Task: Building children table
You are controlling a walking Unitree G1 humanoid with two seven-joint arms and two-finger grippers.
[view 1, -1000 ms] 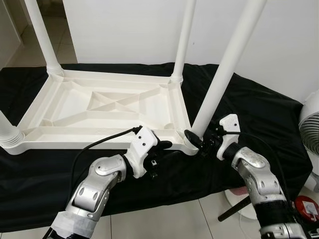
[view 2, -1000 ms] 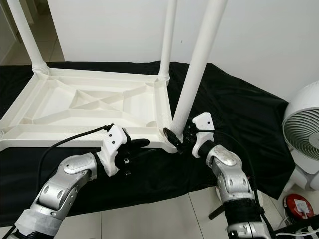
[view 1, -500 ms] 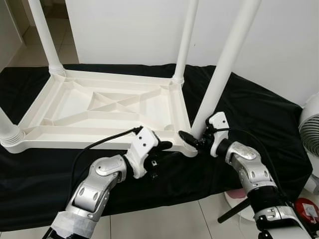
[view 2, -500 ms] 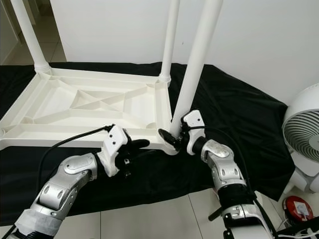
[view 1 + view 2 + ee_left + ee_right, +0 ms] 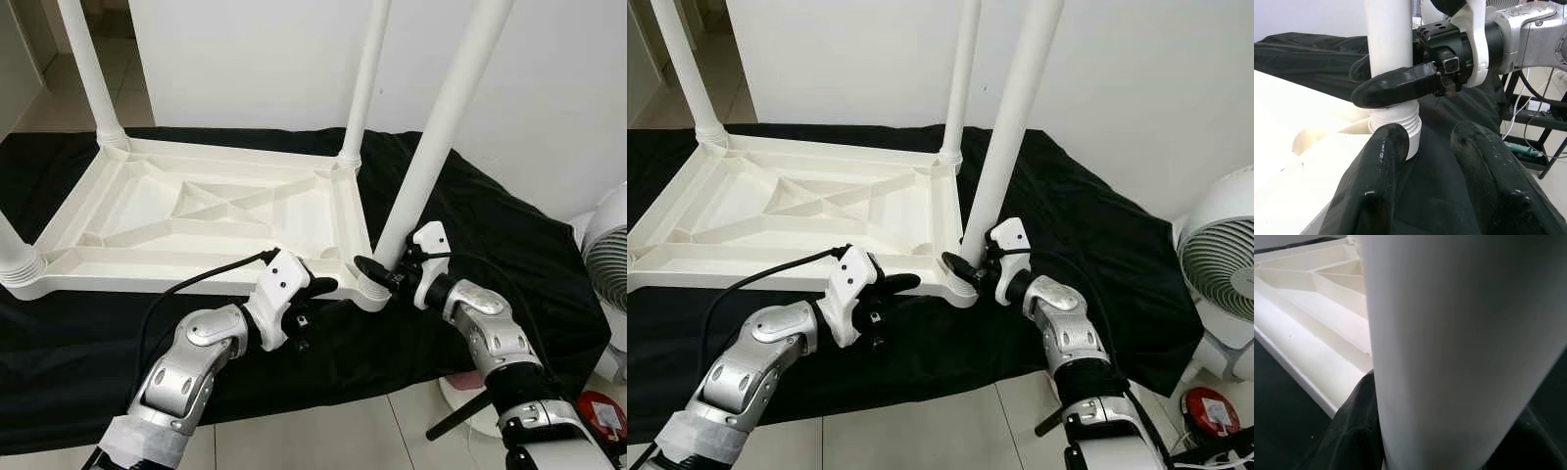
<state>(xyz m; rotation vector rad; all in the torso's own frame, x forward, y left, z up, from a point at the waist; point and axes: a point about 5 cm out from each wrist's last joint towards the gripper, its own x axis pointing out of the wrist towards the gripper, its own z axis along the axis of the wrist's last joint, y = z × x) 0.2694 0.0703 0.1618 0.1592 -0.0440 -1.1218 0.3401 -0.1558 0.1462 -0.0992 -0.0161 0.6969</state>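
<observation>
My right hand (image 5: 384, 277) was clamped round the base of the near-right leg (image 5: 436, 132); the upturned table top (image 5: 211, 211) lay on black cloth (image 5: 470, 201). My left hand (image 5: 315, 294) sat open against the top's near edge, holding nothing.

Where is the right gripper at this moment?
The right gripper is clamped around the base of the near-right table leg, at the upturned tabletop's corner.

My head stereo pair looks forward and down on the upturned table (image 5: 211, 211); both eyes share it. Each wrist camera sits close against the near-right leg (image 5: 1388, 54), facing along its fingers.
</observation>
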